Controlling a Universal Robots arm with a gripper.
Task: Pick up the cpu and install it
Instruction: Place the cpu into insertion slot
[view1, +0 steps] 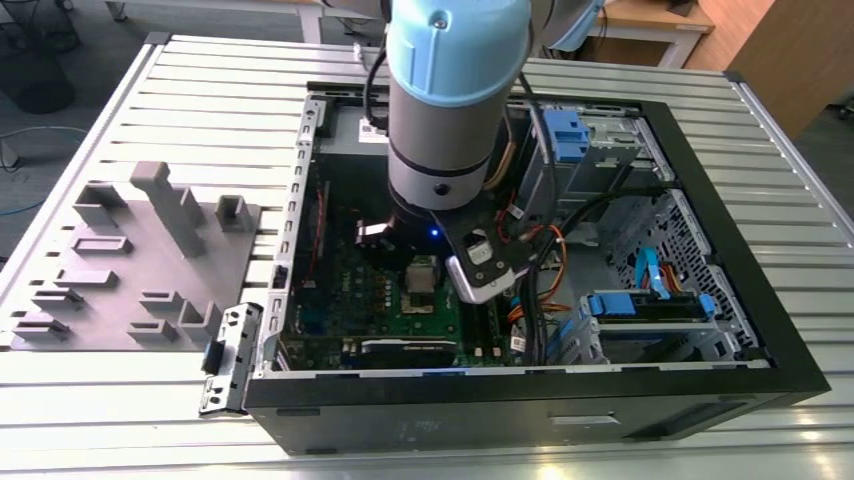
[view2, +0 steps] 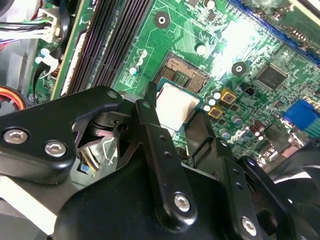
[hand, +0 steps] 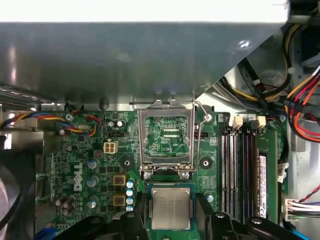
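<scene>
Exterior view: high, oblique, mid-distance, looking down into the open computer case (view1: 534, 420) at frame centre on the slatted table (view1: 200, 100); both wrist views: close above the motherboard (hand: 65, 150) (view2: 200, 30), first square-on, second steeply tilted, seemingly from the opposite side, sharing the cpu (hand: 171, 207) (view2: 176, 106) and memory slots (hand: 240, 170) (view2: 115, 40).

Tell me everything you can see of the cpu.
The cpu is a small flat square chip: silvery-grey metal top, faintly printed, on a thin green edge. It sits top up, clamped on two opposite edges between the gripper's black fingers. It seems to hang just above the open socket on the green motherboard; the socket's gold contacts show beside it in the second wrist view.
</scene>
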